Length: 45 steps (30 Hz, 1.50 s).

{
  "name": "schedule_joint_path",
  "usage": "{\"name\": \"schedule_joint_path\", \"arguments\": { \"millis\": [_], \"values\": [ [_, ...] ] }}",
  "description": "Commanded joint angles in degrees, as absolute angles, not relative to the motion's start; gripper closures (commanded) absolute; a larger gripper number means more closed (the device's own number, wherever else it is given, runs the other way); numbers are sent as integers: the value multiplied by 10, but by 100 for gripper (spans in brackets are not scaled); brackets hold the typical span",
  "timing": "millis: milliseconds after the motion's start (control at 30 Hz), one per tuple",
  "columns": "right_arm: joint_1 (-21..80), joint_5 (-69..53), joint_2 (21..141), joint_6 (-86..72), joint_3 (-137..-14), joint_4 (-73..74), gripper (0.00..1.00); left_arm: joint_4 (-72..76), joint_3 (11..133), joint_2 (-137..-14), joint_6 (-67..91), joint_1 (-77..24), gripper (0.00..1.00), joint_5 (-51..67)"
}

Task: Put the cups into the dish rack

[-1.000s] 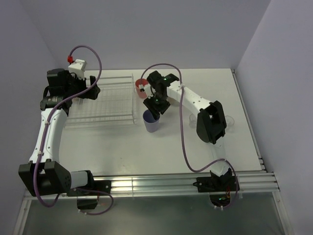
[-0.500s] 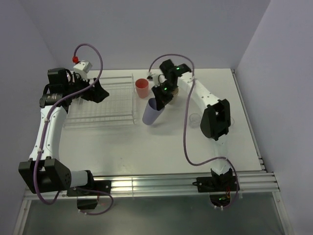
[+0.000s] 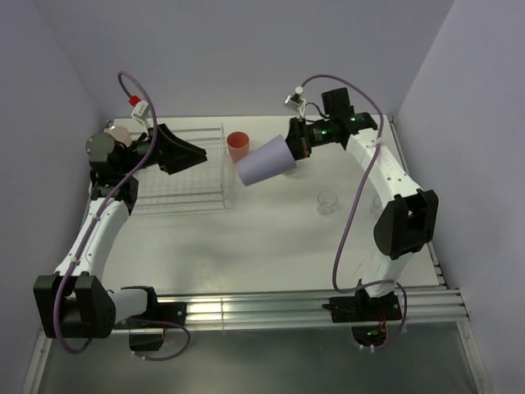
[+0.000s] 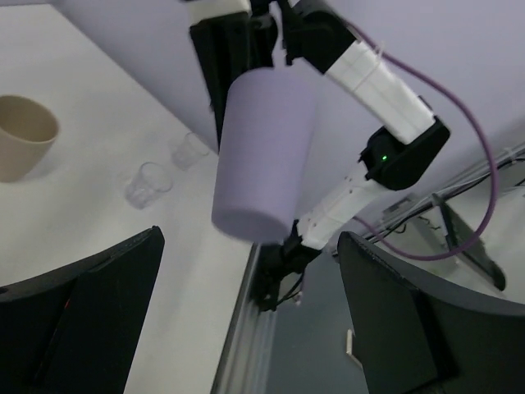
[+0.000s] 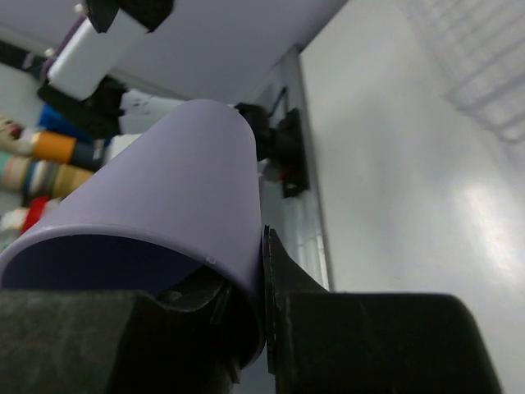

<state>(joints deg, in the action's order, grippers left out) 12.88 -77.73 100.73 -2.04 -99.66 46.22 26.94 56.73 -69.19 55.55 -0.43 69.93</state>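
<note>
We look down on a white table (image 3: 271, 238) set between pale lavender walls. The rack (image 3: 176, 176) lies at the left of it. A red cup (image 3: 238, 146) stands upright just beside the rack's right edge. The right gripper (image 3: 294, 148) holds the lavender cup (image 3: 267, 162) in the air, tipped onto its side. The cup's closed base points toward the rack and hangs close to the red cup. A clear glass (image 3: 328, 201) stands nearer the front. A second glass (image 3: 383, 202) sits beside the right arm, partly hidden by it. The left gripper (image 3: 197, 154) hovers over the rack's far right part.

From the left wrist we see our own two black fingers (image 4: 82, 320) spread wide with nothing between them. Beyond them the lavender cup hangs off the table, gripped at its upper end by the right arm. A tan cup (image 4: 25, 135) stands on the table at the left, and the two glasses stand well apart from it.

From the right wrist we see the lavender cup's rim pinched between the jaws, one finger inside the mouth and one outside against the wall. The rack's bars show faintly at the upper right, well apart from the cup.
</note>
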Motion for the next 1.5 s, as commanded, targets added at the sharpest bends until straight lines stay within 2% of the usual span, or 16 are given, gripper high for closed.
{"name": "schedule_joint_path", "arguments": {
  "millis": [0,200,367,567,600,667,700,733,767,800,833,867,967,1100,1333,1467],
  "values": [
    [177,-882,988,-117,-961,348,100,464,547,-675,736,-37,3,652],
    [200,-911,1055,-113,-1088,412,100,651,462,-684,901,-53,2,608],
    [200,-898,1079,-45,-1155,490,100,636,439,-665,871,-75,3,608],
    [208,-853,1050,-144,-1101,378,100,600,432,-657,866,-95,4,578],
    [211,-852,1040,-181,-1057,281,100,599,430,-657,868,-98,4,571],
    [213,-832,998,-383,-982,106,100,600,429,-664,867,-107,4,563],
    [212,-821,980,-497,-929,-216,100,605,425,-668,868,-109,5,560],
    [211,-790,977,-770,-835,-420,100,613,422,-677,880,-112,5,559],
    [210,-787,993,-873,-826,-645,100,626,421,-680,883,-119,5,558],
    [216,-794,1018,-943,-857,-709,100,624,419,-682,883,-123,6,555],
    [217,-798,1071,-1113,-877,-810,100,621,420,-684,880,-127,6,554],
    [217,-799,1079,-1144,-887,-891,100,621,419,-687,879,-132,7,553],
    [221,-778,1039,-1012,-840,-770,100,606,423,-686,868,-132,9,549],
    [224,-779,1055,-1076,-856,-840,100,603,416,-679,865,-126,12,544],
    [224,-773,1029,-1022,-809,-795,100,523,435,-645,806,-104,13,534],
    [224,-761,1010,-937,-777,-689,100,496,451,-630,786,-113,9,554]
  ]
}}
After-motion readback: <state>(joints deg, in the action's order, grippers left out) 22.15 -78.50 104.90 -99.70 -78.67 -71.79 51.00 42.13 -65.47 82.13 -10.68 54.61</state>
